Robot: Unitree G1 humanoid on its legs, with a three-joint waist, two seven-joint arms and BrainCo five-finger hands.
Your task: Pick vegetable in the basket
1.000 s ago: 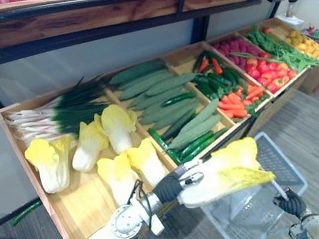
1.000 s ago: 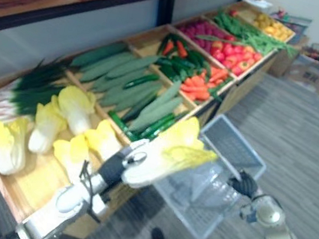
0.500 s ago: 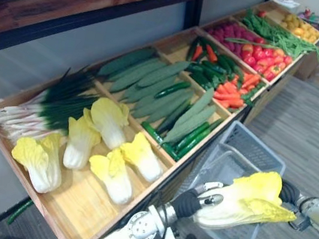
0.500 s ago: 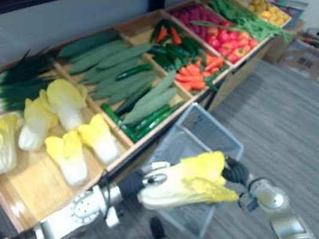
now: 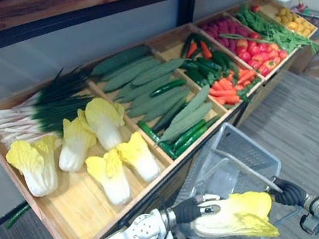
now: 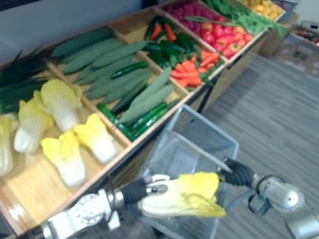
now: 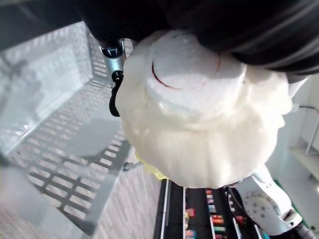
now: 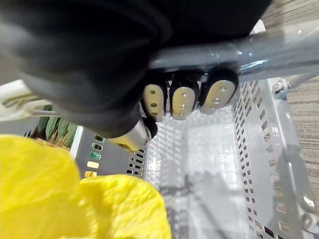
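Left eye: left hand (image 5: 195, 209) is wrapped round the white stem end of a yellow-leafed napa cabbage (image 5: 235, 213), leaves pointing to the robot's right. The cabbage is held over the near side of the grey perforated plastic basket (image 5: 237, 145), not resting in it. Right hand (image 5: 288, 192) is closed on the basket's grey bar handle (image 5: 242, 169). A wooden crate (image 5: 76, 203) to the basket's left holds more cabbages.
Right eye: same layout, and the cabbage overlaps the basket's near rim.
Left wrist: the cut white stem face shows close up, with the basket floor past it.
Right wrist: pale-tipped dark fingers (image 8: 182, 103) are curled round the handle, with the basket interior beyond and yellow leaves alongside.
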